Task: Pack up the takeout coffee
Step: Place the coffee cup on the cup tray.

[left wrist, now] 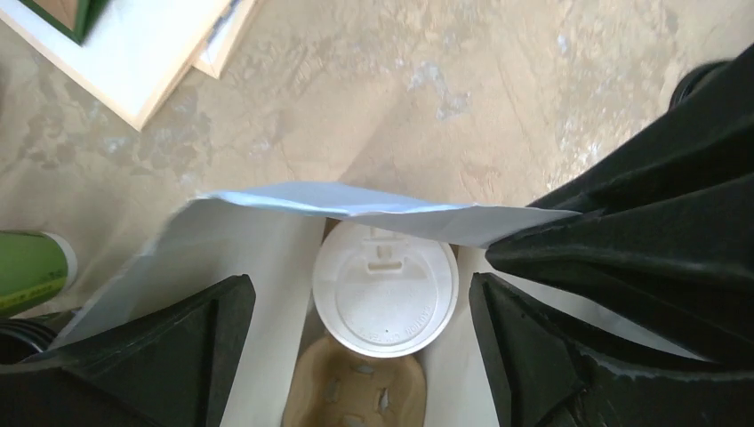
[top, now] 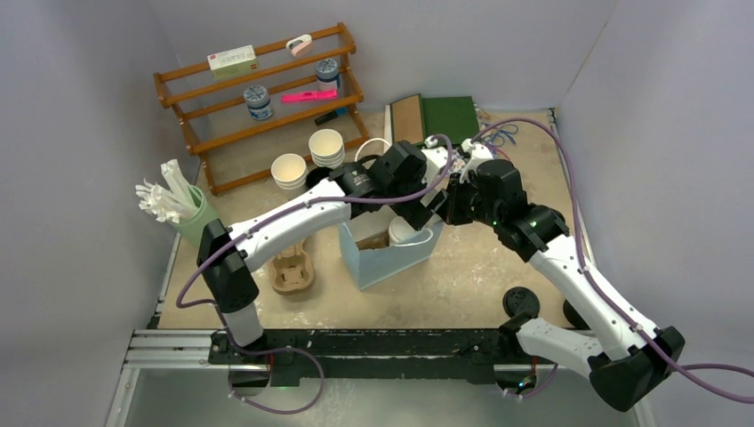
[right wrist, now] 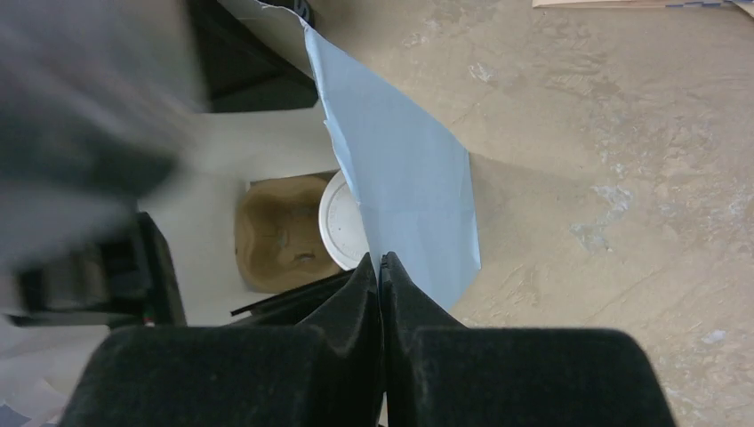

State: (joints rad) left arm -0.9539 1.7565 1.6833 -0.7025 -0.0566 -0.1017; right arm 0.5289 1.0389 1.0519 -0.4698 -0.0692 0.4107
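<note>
Sitting between the spread left fingers [left wrist: 178, 356] — untouched — is the white cup [left wrist: 385, 289].

The mottled, sand-coloured table [top: 480, 267] carried a pale blue paper bag [top: 391, 258], which stood open directly beneath the left claw [top: 418, 213]. To that claw's left and nearer the arm bases lay a brown pulp cup carrier [top: 293, 271]. Further left stood a green holder of white-wrapped straws [top: 182, 213]. Beyond the claw to its left stood stacks of lidless cream cups [top: 326, 147], with a wooden rack [top: 258, 98] behind them. A green board [top: 449, 116] lay beyond the claw to its right. Loose black lids lay well to the right, near the table's front edge.
</note>
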